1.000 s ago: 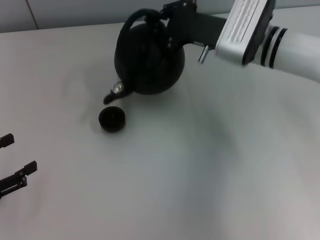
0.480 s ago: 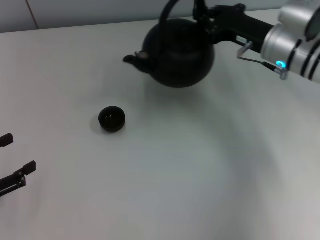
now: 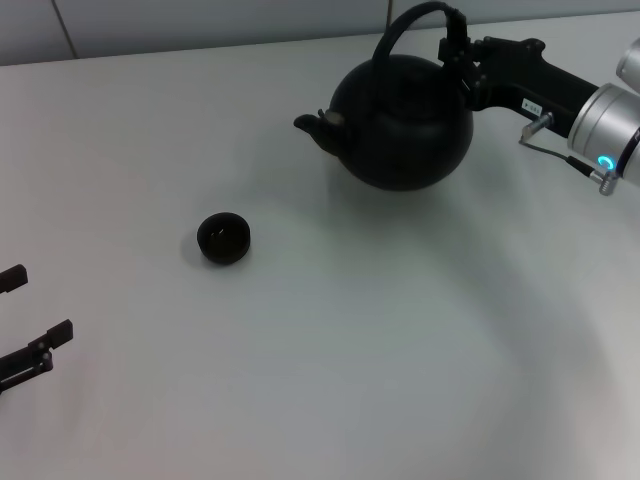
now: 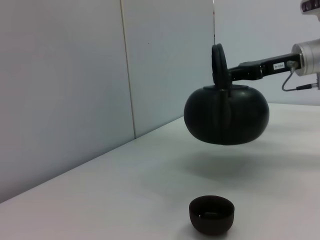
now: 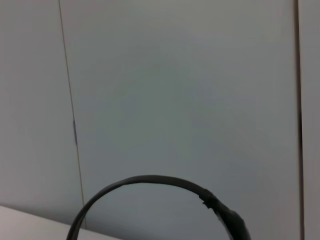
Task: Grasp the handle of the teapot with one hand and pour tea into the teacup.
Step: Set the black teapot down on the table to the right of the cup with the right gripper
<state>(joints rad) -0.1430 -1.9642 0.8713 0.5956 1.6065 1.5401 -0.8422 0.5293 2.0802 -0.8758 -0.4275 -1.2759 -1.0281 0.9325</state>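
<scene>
hanging clear of the desk (image 3: pixel 330 380) by its handle (image 3: pixel 408 22), the teapot (image 3: pixel 405 122) looks heavy and rigid; best taken on the thick side of the bail, where the right gripper (image 3: pixel 458 52) has its fingers pinching it now. level again, spout aimed at the teacup (image 3: pixel 224 238) but well apart from it, unlike a second ago when tipped right over the cup. possibly some tea inside, hard to tell. left gripper (image 3: pixel 28 322) parked near the desk edge, fingers spread.
</scene>
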